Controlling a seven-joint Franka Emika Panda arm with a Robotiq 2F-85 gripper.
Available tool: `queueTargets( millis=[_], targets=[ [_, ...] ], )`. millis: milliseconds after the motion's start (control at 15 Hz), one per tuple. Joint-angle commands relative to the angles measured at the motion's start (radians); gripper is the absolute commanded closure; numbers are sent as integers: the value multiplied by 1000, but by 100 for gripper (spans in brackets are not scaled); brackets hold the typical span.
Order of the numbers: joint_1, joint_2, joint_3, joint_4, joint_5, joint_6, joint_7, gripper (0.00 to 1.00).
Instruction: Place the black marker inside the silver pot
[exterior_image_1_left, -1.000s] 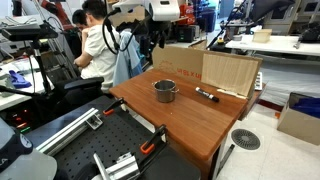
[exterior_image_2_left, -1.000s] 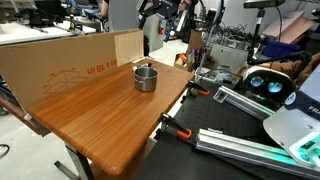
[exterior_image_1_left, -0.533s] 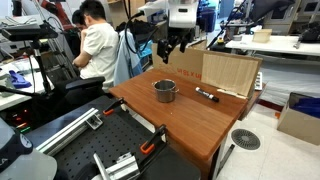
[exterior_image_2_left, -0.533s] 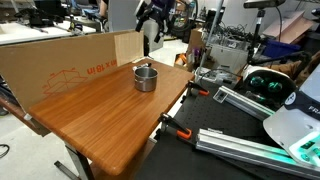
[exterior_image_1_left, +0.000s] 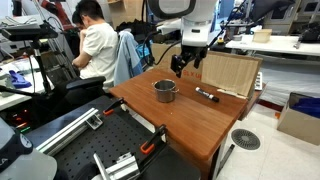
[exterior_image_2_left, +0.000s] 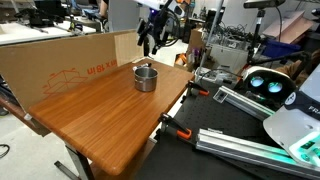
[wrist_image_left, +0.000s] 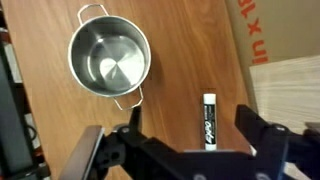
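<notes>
The black marker (wrist_image_left: 209, 118) lies flat on the wooden table, between my open fingers in the wrist view; it also shows in an exterior view (exterior_image_1_left: 207, 96), near the cardboard. The silver pot (wrist_image_left: 108, 56) stands empty to the marker's upper left in the wrist view, and shows in both exterior views (exterior_image_1_left: 164, 91) (exterior_image_2_left: 146, 77). My gripper (wrist_image_left: 190, 125) (exterior_image_1_left: 182, 64) (exterior_image_2_left: 152, 40) is open and empty, high above the table over the marker.
An upright cardboard sheet (exterior_image_1_left: 228, 73) (exterior_image_2_left: 60, 70) stands along the table's far edge close to the marker. A person in white (exterior_image_1_left: 97, 50) sits behind the table. Clamps and rails (exterior_image_1_left: 120, 160) lie beyond the table's near edge.
My gripper has moved from beyond the pot across toward the marker and the cardboard, and clearly lower. The pot and marker have not moved.
</notes>
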Motion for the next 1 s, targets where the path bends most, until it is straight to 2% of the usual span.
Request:
queueTargets(
  millis=[0,267,933],
  targets=[
    [31,85,-36,76,-90,12,101,0],
    [30,165,-47,151,-150,-8,133,0],
    [26,349,-70,298,-180,-45,132,0]
  ],
)
